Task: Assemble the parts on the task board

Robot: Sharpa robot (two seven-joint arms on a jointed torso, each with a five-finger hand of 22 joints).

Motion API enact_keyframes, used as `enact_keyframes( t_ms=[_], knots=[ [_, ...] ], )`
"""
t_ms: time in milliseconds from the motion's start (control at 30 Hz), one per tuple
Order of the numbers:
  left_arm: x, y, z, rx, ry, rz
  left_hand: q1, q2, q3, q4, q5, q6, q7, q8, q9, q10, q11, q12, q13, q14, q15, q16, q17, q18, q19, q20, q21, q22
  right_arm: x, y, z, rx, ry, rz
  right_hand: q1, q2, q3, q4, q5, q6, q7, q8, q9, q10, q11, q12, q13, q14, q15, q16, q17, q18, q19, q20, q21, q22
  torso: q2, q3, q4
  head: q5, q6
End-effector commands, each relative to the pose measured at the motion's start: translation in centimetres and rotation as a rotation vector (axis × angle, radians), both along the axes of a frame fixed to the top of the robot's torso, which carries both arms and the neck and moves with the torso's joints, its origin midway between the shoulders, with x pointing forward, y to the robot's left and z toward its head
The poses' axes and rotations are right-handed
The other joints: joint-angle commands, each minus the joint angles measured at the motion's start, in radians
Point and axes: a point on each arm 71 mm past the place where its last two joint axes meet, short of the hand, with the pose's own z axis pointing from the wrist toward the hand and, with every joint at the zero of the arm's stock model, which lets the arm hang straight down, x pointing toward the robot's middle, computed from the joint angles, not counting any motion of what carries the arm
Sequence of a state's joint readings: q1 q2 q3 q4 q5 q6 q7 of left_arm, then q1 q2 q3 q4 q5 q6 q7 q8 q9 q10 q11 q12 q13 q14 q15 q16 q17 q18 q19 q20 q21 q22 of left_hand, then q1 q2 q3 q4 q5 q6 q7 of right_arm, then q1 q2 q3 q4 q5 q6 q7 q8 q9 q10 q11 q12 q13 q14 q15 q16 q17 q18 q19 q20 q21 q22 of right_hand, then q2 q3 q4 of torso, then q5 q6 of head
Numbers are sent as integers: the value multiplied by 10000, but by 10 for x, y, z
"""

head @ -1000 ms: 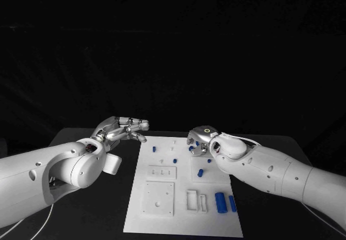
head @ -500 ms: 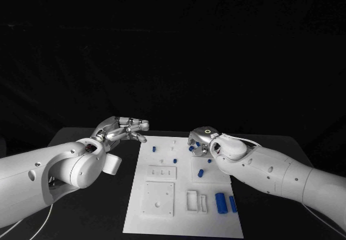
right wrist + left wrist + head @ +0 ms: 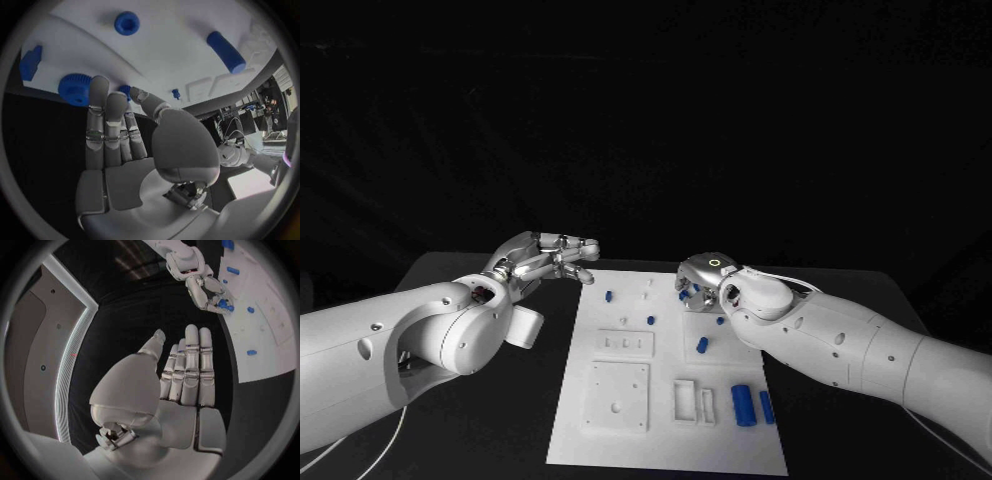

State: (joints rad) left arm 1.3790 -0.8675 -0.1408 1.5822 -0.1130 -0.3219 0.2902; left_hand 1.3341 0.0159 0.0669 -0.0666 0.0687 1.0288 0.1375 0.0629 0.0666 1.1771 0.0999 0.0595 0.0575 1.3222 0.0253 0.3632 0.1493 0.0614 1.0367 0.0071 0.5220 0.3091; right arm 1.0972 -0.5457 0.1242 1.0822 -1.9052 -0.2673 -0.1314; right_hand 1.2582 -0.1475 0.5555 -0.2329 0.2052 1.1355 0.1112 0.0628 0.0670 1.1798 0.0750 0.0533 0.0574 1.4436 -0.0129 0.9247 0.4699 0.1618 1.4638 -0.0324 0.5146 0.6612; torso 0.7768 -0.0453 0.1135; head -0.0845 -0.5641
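In the head view we see the white task board (image 3: 668,385) lying on the black surface (image 3: 473,420). Our left hand (image 3: 548,256) hangs just off the board's far left corner, with its fingers a little bent and nothing in them. Our right hand (image 3: 700,283) is over the far part of the board, by some small blue parts there. We cannot tell from here if it holds one. A small blue part (image 3: 701,346) lies near the middle of the board, and two longer blue parts (image 3: 743,405) lie side by side near the board's right edge.

In the left wrist view our left hand (image 3: 181,390) is flat, fingers straight and close together, holding nothing. The right hand (image 3: 209,292) is over the board with blue between its fingertips.

In the right wrist view our right hand (image 3: 125,150) has bent fingers, with the fingertips by a blue toothed wheel (image 3: 76,89). A blue round part (image 3: 127,22) and a blue rod (image 3: 226,51) lie on the board farther off.
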Motion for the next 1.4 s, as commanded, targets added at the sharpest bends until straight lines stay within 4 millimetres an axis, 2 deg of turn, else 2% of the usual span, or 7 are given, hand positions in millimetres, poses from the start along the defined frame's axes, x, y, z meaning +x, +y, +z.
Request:
enact_keyframes(
  t_ms=[33, 233, 333, 667, 933, 1200, 1400],
  knots=[
    [-1, -2, 2, -26, -47, -210, -97, -3, -74, -3, 30, -39, -5, 5, -11, -65, -28, 1, 16, 71, 24, -43, -11, 19, 66, 33, -68, -9, 0, 2, -1, -27, -51, 68, -67, -52, 84, -10, -74, 105, -12, 2, -1, 130, 4, 39, 4, -43, -42, 53, 16, 16, 58, -53, -46, 63, 24, -5, 7, 23, -11],
    [-1, -1, 3, -20, -48, -213, -97, -3, -74, -3, 30, -39, -5, 5, -11, -65, -28, 1, 16, 71, 24, -43, -11, 19, 66, 33, -68, -9, 0, 1, -3, -45, -38, -2, -10, 58, 142, -11, -200, 350, -58, 9, 16, 555, -115, 40, 12, -48, -126, 75, 43, -24, 69, -123, -16, 184, 38, -21, 0, 36, -26],
    [0, -1, 3, -14, -50, -208, -97, -3, -74, -3, 30, -39, -5, 5, -11, -65, -28, 1, 16, 71, 24, -43, -11, 19, 66, 33, -68, -9, 0, 0, -4, -69, -48, -35, 11, 80, 364, -52, -409, 409, -64, 1, 13, 628, -132, 38, 12, -57, -146, 71, 60, -131, 86, -170, 155, 433, 38, -25, -9, 42, -31],
    [1, -1, 3, 40, -42, -237, -95, 4, -86, 8, 21, -50, 1, 4, -12, -78, -23, 3, 16, 68, 28, -61, -10, 17, 75, 36, -86, -38, 0, 0, -3, -43, -208, -67, 63, 117, 480, -47, -541, 511, -89, 4, 18, 742, -167, 41, 15, -52, -166, 53, 89, -153, 17, -188, 220, 901, 64, -59, -20, 12, -35],
    [2, -1, 3, 65, -22, -221, -95, 4, -86, 8, 21, -50, 1, 4, -12, -78, -23, 3, 16, 68, 28, -61, -10, 17, 75, 36, -86, -38, -2, 2, 6, 540, -1036, -60, 254, 348, 702, 30, -1496, 1145, -255, 21, 103, 1458, -403, 44, 29, -67, -361, 83, 152, -341, -37, -373, 807, 1645, 50, -45, 9, 6, -29],
    [3, -1, 3, 67, -22, -221, -86, 22, -91, 9, 8, -49, 0, 5, -11, -83, -22, 3, 16, 67, 30, -69, -9, 20, 85, 39, -98, -58, -6, 11, 16, 1237, -1879, -83, 348, 326, 661, 83, -1510, 1321, -299, 11, 113, 1651, -468, 52, 34, -49, -421, 24, 213, -414, -179, -458, 963, 2169, 59, -60, -1, 25, 23],
    [3, -2, 3, 63, -19, -249, -75, 30, -85, 1, 10, -49, 0, 4, -12, -82, -22, 3, 16, 68, 29, -69, -9, 20, 85, 38, -99, -61, -7, 20, 19, 1471, -2145, -142, 361, 287, 702, 119, -1513, 1351, -308, 11, 104, 1661, -472, 50, 33, -45, -421, -13, 250, -419, -173, -459, 864, 2420, 70, -57, 25, 39, 44]
  ],
)
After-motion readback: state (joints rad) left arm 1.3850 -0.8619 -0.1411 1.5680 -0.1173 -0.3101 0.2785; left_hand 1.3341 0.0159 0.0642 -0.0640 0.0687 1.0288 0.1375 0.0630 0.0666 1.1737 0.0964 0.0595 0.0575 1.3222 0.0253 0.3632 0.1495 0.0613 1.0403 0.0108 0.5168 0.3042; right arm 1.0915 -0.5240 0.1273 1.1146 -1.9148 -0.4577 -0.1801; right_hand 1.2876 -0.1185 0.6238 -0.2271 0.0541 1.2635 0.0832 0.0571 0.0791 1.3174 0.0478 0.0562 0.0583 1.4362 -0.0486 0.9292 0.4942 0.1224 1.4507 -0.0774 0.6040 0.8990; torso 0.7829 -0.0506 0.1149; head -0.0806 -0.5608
